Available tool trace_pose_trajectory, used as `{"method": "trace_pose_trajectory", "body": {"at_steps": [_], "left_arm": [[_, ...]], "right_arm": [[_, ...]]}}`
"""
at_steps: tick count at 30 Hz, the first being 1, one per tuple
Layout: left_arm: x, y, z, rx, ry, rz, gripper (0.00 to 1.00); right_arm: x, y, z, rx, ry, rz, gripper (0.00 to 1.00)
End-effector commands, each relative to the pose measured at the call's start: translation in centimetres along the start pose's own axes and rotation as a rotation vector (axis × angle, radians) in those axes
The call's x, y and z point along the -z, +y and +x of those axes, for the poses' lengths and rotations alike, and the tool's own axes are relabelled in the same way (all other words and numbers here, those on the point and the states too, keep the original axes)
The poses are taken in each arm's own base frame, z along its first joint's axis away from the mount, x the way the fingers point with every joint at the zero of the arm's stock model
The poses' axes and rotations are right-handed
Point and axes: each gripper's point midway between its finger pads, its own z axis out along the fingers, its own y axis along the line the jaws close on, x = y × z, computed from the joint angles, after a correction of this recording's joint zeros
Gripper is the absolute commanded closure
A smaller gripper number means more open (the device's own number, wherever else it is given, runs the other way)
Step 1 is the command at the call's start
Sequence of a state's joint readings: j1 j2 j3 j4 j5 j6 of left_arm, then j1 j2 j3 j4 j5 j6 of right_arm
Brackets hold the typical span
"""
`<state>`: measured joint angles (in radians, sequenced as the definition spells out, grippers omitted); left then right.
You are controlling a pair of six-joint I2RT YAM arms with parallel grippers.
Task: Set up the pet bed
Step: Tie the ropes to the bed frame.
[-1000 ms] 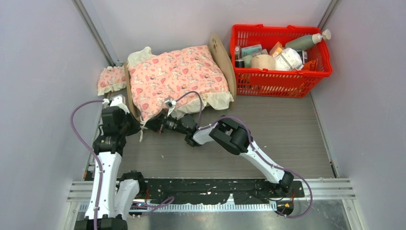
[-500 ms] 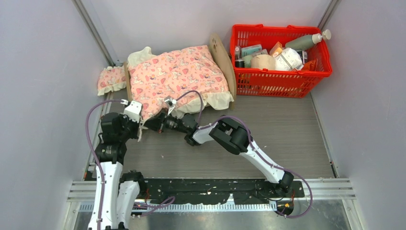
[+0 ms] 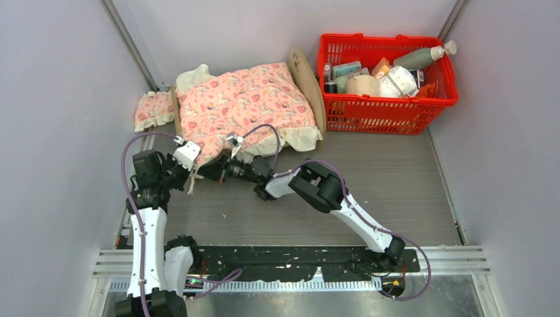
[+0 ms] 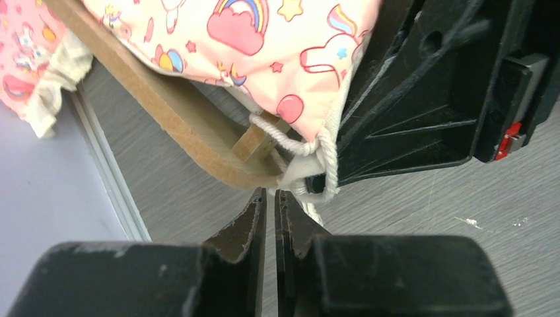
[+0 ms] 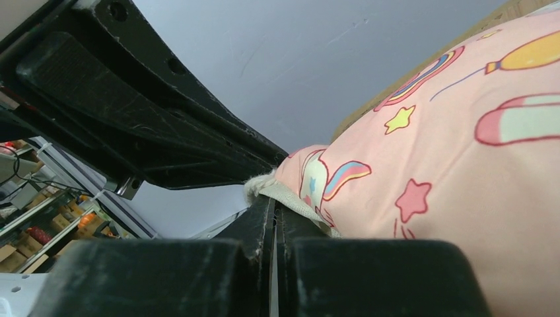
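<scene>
The pet bed (image 3: 306, 76) sits at the back of the worktop (image 3: 383, 185), its arched plywood headboard just beside the red basket (image 3: 386, 109). A pink blanket (image 3: 244, 105) with cartoon prints covers the top of the bed, and its cream frill hangs over the near side. A small pink pillow (image 3: 153, 109) lies on the worktop against the bed's foot end, on the side away from the basket.

Both arms reach to the bed's near foot corner. The right gripper (image 5: 274, 205) has its jaws pressed together, pinching the blanket's cream-edged corner. The left gripper (image 4: 271, 195) faces it just beside the curved plywood foot of the bed. Its jaws are almost together, with only a thin slit between them and nothing seen in it. A white cord (image 4: 300, 148) loops at the blanket's corner just beyond their tips.
</scene>
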<state>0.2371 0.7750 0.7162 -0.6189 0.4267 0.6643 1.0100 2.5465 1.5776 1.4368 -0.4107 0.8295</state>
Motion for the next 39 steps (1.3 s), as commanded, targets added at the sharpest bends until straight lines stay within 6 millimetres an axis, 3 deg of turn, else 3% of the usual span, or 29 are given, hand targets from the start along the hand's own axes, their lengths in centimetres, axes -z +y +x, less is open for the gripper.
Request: {"method": "trace_pose_trajectory", "body": {"at_steps": [1, 11, 19, 27, 31, 34, 37, 39], "left_arm": [[0.3, -0.6, -1.8, -0.096, -0.098, 0.053, 0.88], [0.2, -1.3, -0.3, -0.175, -0.054, 0.083, 0.89], [-0.8, -1.9, -1.8, -0.221, -0.15, 0.147, 0.87], [-0.7, -2.4, -1.1, -0.243, -0.089, 0.224, 0.83], [-0.7, -1.7, -1.5, -0.134, -0.08, 0.18, 0.81], [-1.3, -2.8, -1.4, 0.012, -0.116, 0.187, 0.86], [-1.6, -2.8, -0.3, 0.141, -0.128, 0.097, 0.88], [-1.3, -1.1, 0.0, 0.237, -0.131, -0.041, 0.88]], "right_arm": [[-0.7, 2.1, -1.9, 0.03, -0.05, -0.088, 0.95], [-0.7, 2.2, -2.0, 0.03, -0.052, -0.092, 0.95], [-1.0, 2.5, -2.2, 0.031, -0.051, -0.105, 0.95], [-0.6, 2.6, -1.4, 0.014, -0.015, -0.125, 0.95], [-0.7, 2.4, -1.2, 0.013, -0.003, -0.116, 0.95], [-0.8, 1.7, -1.2, 0.002, -0.001, -0.072, 0.95], [-0.8, 1.0, -1.3, 0.004, -0.002, -0.03, 0.95], [-0.7, 0.6, -1.0, 0.007, 0.01, -0.011, 0.95]]}}
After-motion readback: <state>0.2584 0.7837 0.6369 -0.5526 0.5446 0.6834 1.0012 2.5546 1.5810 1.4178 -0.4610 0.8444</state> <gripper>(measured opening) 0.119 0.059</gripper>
